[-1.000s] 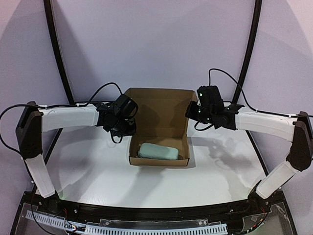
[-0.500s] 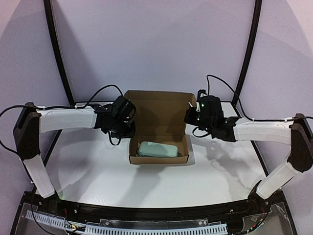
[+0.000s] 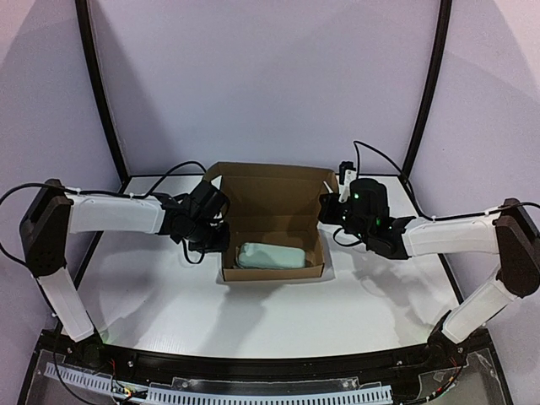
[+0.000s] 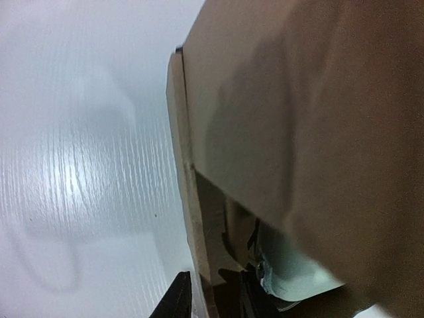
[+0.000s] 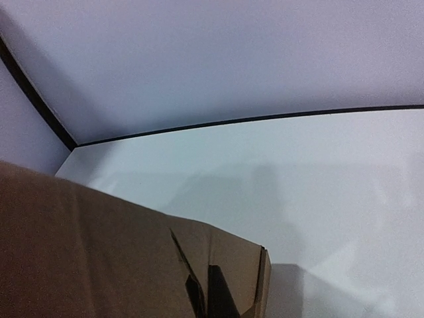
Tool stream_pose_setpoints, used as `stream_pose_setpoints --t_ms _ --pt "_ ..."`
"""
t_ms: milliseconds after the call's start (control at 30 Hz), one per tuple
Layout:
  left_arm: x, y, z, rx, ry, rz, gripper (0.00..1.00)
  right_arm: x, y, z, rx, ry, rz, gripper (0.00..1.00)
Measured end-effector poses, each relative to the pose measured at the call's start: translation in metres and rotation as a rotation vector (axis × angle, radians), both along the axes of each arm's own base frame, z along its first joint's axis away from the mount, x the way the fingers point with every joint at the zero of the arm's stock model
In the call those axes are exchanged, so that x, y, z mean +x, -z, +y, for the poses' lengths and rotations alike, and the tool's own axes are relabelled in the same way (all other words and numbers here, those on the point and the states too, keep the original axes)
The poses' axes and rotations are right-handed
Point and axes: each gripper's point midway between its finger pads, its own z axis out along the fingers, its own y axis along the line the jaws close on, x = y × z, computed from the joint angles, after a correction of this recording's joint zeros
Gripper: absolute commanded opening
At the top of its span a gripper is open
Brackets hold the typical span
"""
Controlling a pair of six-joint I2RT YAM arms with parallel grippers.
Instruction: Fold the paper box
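We see the paper box (image 3: 272, 198) near the table's (image 3: 169, 295) middle, lid up. Our left gripper (image 3: 218, 236) is open astride its left wall. Our right gripper (image 3: 327, 211), jaws pressed together, sits by its right wall.

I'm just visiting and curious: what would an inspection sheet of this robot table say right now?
Surface: white table, glossy.
Job's things: paper box, tray formed, lid upright at the back.
Clutter: pale packet lying inside the box.
Grippers: left gripper open astride the box's left wall; right gripper shut, at the box's right side.
Cables: black cables loop above both wrists.
Surroundings: lilac walls, black frame poles.
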Motion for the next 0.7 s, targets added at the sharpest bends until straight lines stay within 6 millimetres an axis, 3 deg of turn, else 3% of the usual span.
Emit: stream_pose_setpoints --t_ms 167,700 --pt "-0.005 0.008 -0.003 -0.025 0.016 0.013 0.28 -0.002 0.002 0.001 -0.024 -0.023 -0.031 0.0" --pt "-0.014 0.002 -0.011 -0.017 0.138 0.066 0.29 0.0 0.007 -0.002 -0.092 -0.023 -0.076 0.0"
